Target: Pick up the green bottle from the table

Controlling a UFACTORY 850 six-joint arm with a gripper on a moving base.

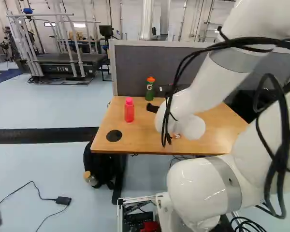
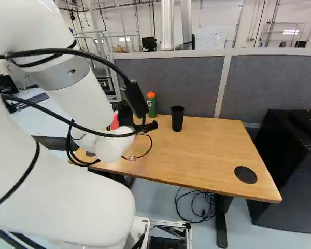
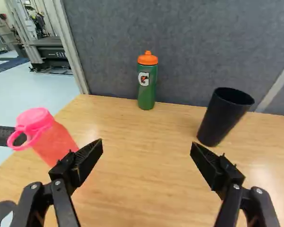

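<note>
The black gripper (image 1: 152, 108) shows partly beyond the white arm in the left base view, above the wooden table (image 1: 108, 137). In the wrist view the gripper (image 3: 146, 144) stands open, its fingers wide apart with nothing between them. Ahead of that gap, the green bottle (image 3: 147, 85) with an orange cap stands upright near the table's far edge, close to the grey partition. The same green bottle (image 2: 152, 105) appears just beyond the gripper in the right base view. Neither finger touches it.
A pink bottle (image 3: 52, 137) stands by one finger, partly behind it; a black cup (image 3: 222, 116) is beyond the other. The grey partition (image 2: 171, 78) rises behind the table. A black cabinet (image 2: 295, 171) stands beside the table. Cables (image 2: 202, 207) lie underneath.
</note>
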